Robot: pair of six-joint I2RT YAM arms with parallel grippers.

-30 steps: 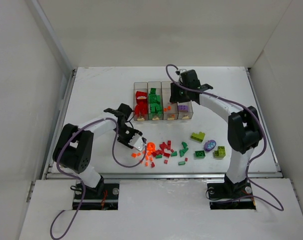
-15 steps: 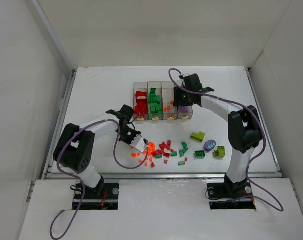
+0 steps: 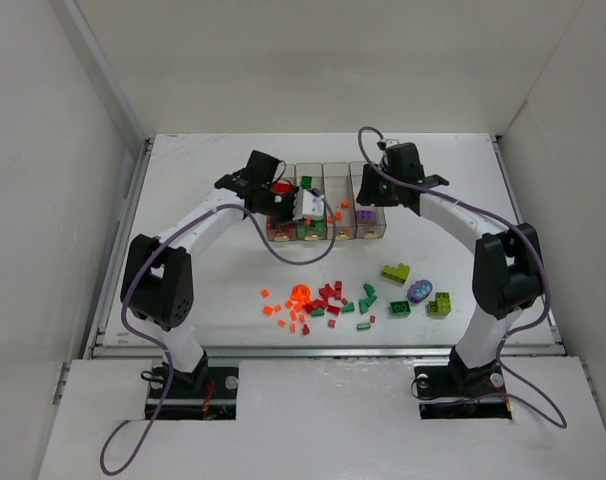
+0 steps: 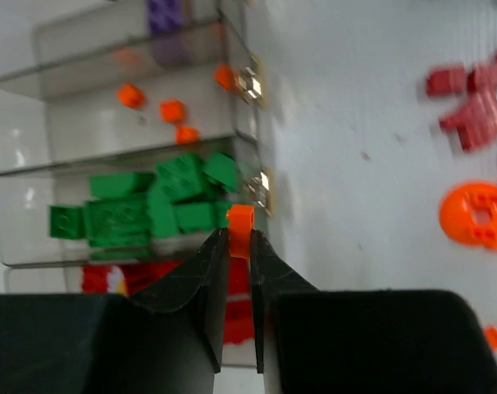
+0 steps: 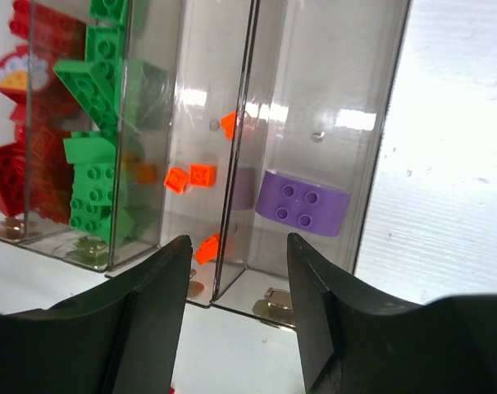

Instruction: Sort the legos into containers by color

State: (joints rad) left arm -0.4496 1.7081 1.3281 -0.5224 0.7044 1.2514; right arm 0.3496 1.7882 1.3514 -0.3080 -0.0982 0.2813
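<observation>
Orange lego [image 4: 241, 220] — pinched in the left pincer [image 4: 239, 240], visible only wrist-side.

At far centre of the counter [image 3: 203, 200]: containers [image 3: 338, 175], side by side in a row. In front of the row, toward the arm bases: loose legos [image 3: 333, 298], scattered; more inside the containers. Above the row's near left part: left gripper [image 3: 305, 208], one lego [image 4: 240, 223] between its fingers. Above the row's right end: right gripper [image 5: 236, 242].
</observation>
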